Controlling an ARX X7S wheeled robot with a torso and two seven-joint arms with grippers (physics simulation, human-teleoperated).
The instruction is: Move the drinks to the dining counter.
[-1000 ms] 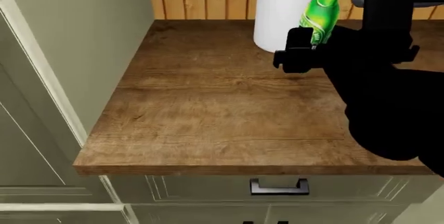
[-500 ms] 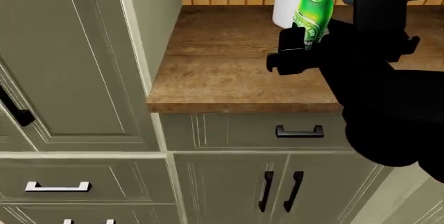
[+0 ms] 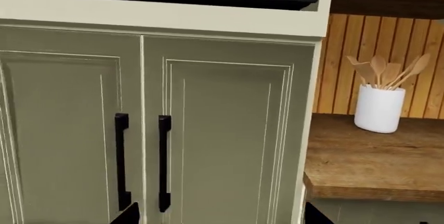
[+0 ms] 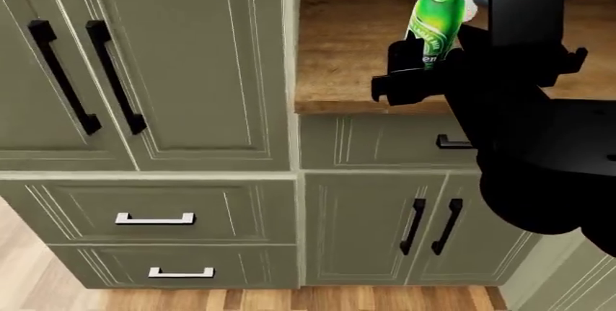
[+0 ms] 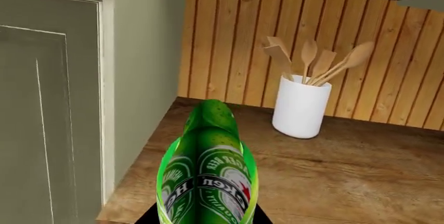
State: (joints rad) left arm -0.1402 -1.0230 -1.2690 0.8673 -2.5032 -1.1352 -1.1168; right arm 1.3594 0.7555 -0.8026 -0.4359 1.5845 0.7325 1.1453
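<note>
A tall green glass bottle (image 4: 438,8), one of the drinks, stands upright in my right gripper (image 4: 420,66), which is shut on its lower body above the front edge of a dark wood counter (image 4: 347,51). The right wrist view shows the bottle (image 5: 208,167) filling the space between the black fingers of the right gripper (image 5: 206,220). In the left wrist view my left gripper (image 3: 220,219) is open, with only its two black fingertips (image 3: 128,214) showing and nothing between them, facing olive cabinet doors. The dining counter is out of view.
A white utensil holder (image 5: 300,107) with wooden spoons stands at the back of the dark counter (image 3: 375,156). A tall olive cabinet (image 4: 173,73) with black handles rises left of it. Drawers (image 4: 154,218) with silver handles sit below, and wood floor (image 4: 288,300) shows underneath.
The head view has pulled back and swung left: the counter slid to the upper right, and cabinet doors, drawers and floor came into sight. The green bottle stays in the right gripper.
</note>
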